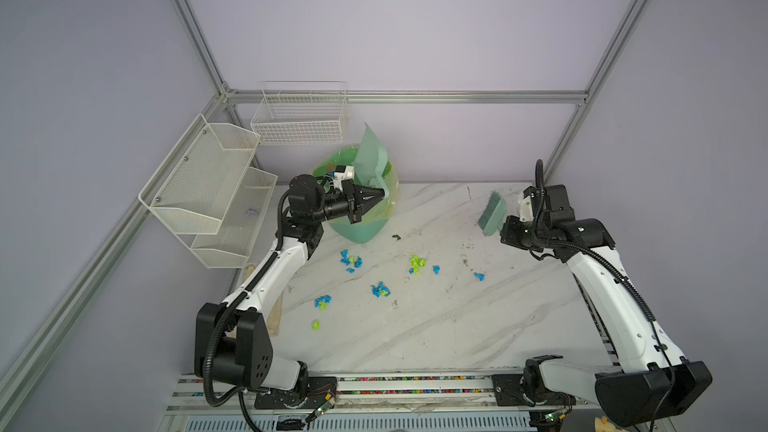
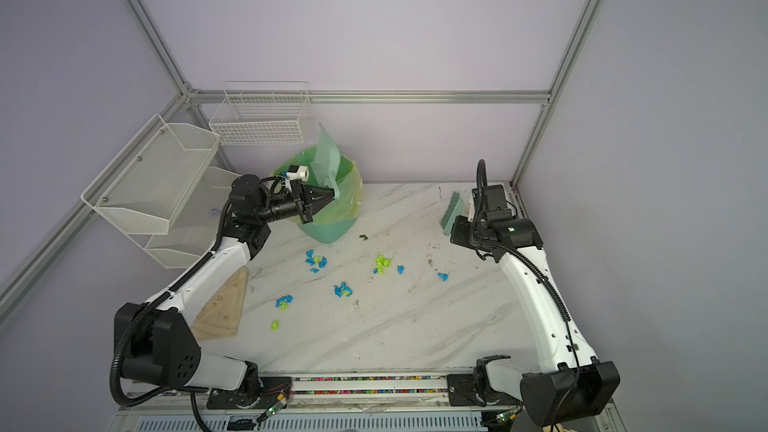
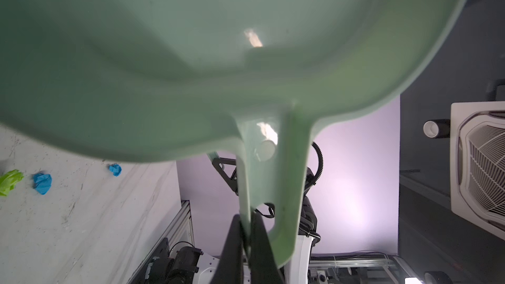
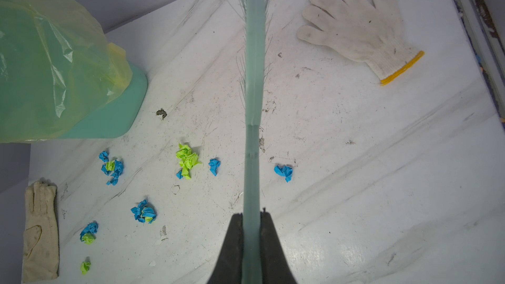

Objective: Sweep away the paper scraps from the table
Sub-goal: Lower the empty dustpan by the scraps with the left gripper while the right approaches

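Several blue and yellow-green paper scraps (image 1: 380, 290) (image 2: 343, 290) (image 4: 187, 161) lie scattered on the middle-left of the white marbled table (image 1: 415, 347) (image 2: 395, 338) (image 4: 355, 187). Two blue scraps (image 3: 42, 183) also show in the left wrist view. My left gripper (image 1: 380, 194) (image 2: 332, 194) (image 3: 246, 218) is shut on the handle of a pale green dustpan (image 1: 372, 155) (image 2: 326, 155) (image 3: 191, 50), which is tipped up over the bin. My right gripper (image 1: 508, 226) (image 2: 455, 226) (image 4: 252, 214) is shut on a green brush (image 1: 492, 211) (image 2: 451, 211) (image 4: 254, 77), held above the table's far right, apart from the scraps.
A teal bin (image 1: 361, 230) (image 2: 332, 232) (image 4: 114, 121) with a yellow-green liner stands at the back left. A dark speck (image 1: 396, 237) (image 4: 161, 113) lies near it. One white glove (image 4: 355, 23) lies far right, a tan glove (image 4: 41, 228) at the left edge. Wire baskets (image 1: 299, 118) hang on the walls.
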You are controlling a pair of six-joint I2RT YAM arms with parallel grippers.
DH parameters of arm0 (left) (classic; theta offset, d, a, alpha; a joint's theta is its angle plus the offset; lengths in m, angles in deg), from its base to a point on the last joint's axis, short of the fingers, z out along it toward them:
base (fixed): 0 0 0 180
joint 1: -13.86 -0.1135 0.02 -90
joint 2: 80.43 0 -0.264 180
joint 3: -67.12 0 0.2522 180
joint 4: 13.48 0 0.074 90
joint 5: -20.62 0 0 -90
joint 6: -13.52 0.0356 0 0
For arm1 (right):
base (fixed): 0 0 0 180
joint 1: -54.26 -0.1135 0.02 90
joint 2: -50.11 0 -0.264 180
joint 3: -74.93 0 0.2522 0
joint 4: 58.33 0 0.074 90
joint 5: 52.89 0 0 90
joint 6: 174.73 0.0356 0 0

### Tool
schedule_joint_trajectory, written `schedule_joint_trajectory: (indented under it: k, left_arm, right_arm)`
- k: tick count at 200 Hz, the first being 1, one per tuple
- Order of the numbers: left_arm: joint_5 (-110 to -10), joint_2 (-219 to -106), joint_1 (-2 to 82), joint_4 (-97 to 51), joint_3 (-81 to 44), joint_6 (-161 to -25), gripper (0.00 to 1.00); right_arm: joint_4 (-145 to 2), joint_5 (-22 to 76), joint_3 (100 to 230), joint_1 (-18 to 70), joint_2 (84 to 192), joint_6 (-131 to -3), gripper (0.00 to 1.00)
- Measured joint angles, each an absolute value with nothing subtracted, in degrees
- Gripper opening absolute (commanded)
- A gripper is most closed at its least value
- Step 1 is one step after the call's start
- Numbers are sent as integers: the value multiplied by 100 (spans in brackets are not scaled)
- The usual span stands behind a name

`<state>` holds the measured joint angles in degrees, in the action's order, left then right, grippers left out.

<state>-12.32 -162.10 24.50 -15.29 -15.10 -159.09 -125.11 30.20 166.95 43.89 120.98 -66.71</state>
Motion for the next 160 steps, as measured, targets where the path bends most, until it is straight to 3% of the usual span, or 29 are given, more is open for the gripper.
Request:
schedule_joint_trajectory:
  k: [51, 101, 160]
  left_arm:
    - [-1335, -15939, 2456, -3910, -2470, -13916, 0]
    - [-1853, -15937, 2578, -5890, -2597, -12416, 0]
    - [-3289, -15616, 3698, -7901, -3019, -10932, 0]
  right_arm:
    - [-12579, 3094, 16695, 4389, 12105, -6597, 0]
    - [-12747, 3492, 16516, 4389, 12103, -6595, 0]
    - [-13042, 3804, 16453, 4389, 12105, -6588, 0]
